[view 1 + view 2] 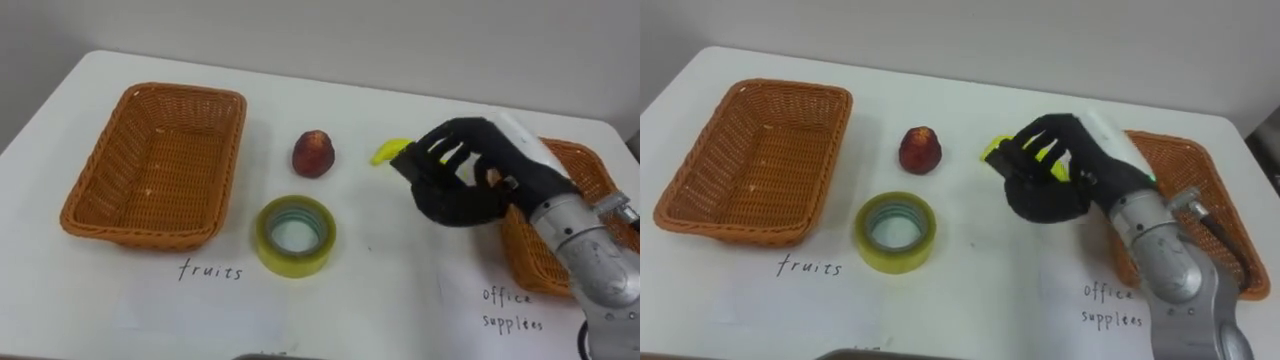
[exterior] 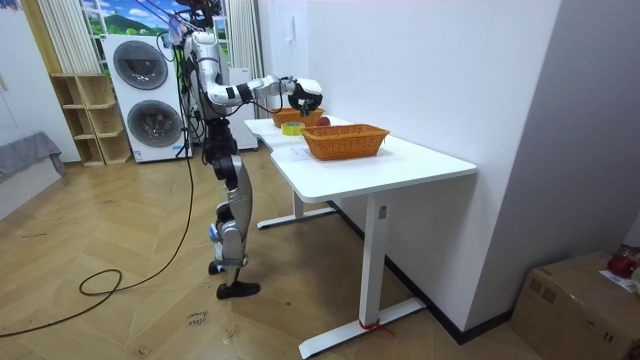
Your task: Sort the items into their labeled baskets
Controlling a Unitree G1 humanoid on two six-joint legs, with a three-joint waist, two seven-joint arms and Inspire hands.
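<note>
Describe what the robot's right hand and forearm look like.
The right hand is black, with a white piece along its back. Behind the wrist, the forearm is a rounded silver-grey metal casing, with a dark cable running beside it.

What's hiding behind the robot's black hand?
A yellow thing pokes out past the right hand. Most of it is covered, but it looks like a banana. The arm also hides part of the right basket.
</note>
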